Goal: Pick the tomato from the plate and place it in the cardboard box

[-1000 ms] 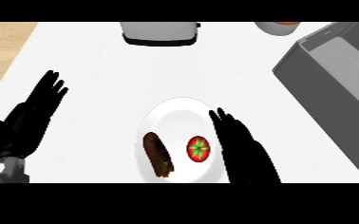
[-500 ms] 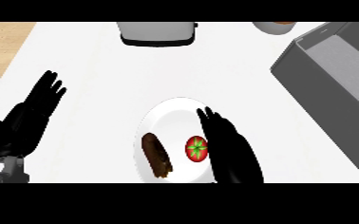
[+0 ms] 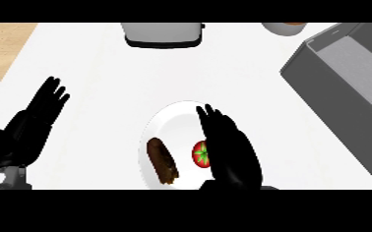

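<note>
A red tomato (image 3: 200, 154) with a green stem lies on a white plate (image 3: 170, 118) near the view's lower middle. My right hand (image 3: 231, 150) is over the plate's right half, fingers straight and open, its inner edge right against the tomato and hiding the tomato's right side. A grey box (image 3: 341, 81) with an open top stands at the right edge, tilted. My left hand (image 3: 33, 123) rests open at the left edge, fingers up.
A brown oblong food item (image 3: 163, 160) lies on the plate's left half. A grey toaster-like appliance (image 3: 162, 33) stands at the back middle. A white bowl (image 3: 285, 27) sits at the back right. A wooden strip (image 3: 15, 42) borders the counter's left.
My right hand has slid left over the plate until it reaches the tomato and covers part of it. The left hand has not moved.
</note>
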Available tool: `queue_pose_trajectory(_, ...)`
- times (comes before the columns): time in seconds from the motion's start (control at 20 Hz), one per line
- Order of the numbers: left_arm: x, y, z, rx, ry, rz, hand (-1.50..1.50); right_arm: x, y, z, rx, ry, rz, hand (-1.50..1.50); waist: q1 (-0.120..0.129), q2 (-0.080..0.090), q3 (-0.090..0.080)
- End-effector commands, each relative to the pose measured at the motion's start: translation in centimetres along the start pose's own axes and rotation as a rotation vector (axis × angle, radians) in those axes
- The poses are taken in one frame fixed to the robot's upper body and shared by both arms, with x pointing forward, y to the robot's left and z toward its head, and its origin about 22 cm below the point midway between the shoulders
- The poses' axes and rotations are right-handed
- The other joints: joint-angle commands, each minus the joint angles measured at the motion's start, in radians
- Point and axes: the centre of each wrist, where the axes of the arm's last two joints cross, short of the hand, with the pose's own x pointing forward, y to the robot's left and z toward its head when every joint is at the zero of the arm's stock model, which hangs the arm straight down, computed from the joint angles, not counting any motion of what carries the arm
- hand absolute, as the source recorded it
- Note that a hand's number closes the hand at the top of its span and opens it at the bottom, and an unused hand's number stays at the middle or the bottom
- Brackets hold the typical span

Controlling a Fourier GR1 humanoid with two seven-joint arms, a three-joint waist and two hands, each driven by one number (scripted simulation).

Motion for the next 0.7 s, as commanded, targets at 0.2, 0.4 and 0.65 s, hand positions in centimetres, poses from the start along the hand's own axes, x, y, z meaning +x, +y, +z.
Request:
queue_pose_trajectory(0.2,0.4,0.4,-0.3,-0.012,-0.003,-0.007,0.00,2.3,0.7,-1.7,0.004,0.145,0.112,-1.50,0.007,0.001,0.000)
queue_pose_trajectory(0.4,-0.1,-0.1,-0.8,0.004,0.016,-0.007,0.00,1.5,0.6,-0.9,0.034,0.151,0.115,-1.50,-0.005,0.000,0.000)
queue_pose_trajectory(0.65,0.3,1.8,-1.4,-0.009,0.001,0.008,0.00,1.8,1.4,-1.5,0.042,0.186,0.129,-1.50,-0.004,0.001,-0.001)
